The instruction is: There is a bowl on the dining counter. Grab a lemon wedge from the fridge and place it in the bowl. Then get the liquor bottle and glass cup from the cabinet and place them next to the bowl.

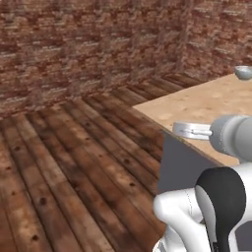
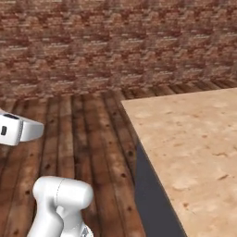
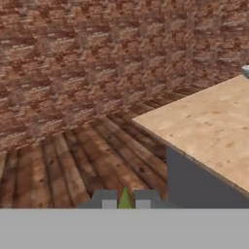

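Note:
A small yellow-green lemon wedge (image 3: pixel 125 197) is pinched between the two dark fingertips of my gripper (image 3: pixel 125 202), which is shut on it. The light wood-grain dining counter (image 1: pixel 206 106) (image 2: pixel 185 139) (image 3: pixel 209 121) lies ahead to the right, its visible corner pointing left. On its far end sits the grey bowl (image 1: pixel 243 72) (image 3: pixel 246 71), cut off by the picture's edge. My gripper is held out over the floor, left of the counter's corner and well short of the bowl. The fridge, cabinet, liquor bottle and glass cup are out of view.
A red-brown brick wall (image 2: pixel 115 41) closes the room behind. Dark wooden floor planks (image 1: pixel 74 162) run between me and the wall. The counter's dark grey side panel (image 3: pixel 194 180) drops to the floor beside the arm.

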### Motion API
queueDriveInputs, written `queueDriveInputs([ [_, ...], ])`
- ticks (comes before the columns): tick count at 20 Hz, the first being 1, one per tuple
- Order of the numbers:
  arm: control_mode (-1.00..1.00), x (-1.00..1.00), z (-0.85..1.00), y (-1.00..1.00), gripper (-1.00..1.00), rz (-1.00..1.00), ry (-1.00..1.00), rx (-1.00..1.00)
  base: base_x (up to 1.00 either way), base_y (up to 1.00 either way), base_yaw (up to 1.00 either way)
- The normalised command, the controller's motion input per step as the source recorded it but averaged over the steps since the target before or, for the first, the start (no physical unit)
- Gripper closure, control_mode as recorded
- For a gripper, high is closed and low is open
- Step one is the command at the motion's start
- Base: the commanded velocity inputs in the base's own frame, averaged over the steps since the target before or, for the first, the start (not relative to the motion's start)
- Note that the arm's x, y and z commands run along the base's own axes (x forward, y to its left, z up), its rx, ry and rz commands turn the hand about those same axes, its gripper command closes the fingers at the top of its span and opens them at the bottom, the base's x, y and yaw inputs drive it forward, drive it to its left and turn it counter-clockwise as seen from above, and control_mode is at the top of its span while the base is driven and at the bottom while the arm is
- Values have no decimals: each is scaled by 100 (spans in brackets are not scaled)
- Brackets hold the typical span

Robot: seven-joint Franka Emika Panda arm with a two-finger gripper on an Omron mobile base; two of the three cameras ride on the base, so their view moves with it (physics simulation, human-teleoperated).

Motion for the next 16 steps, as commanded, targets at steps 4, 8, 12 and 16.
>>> queueDriveInputs([
  [4,100,0,0,0,100,0,0,0,100,100,-41],
  [8,100,0,0,0,100,0,0,0,100,100,-43],
  [12,100,0,0,0,100,0,0,0,100,100,-42],
  [16,100,0,0,0,100,0,0,0,100,100,-43],
])
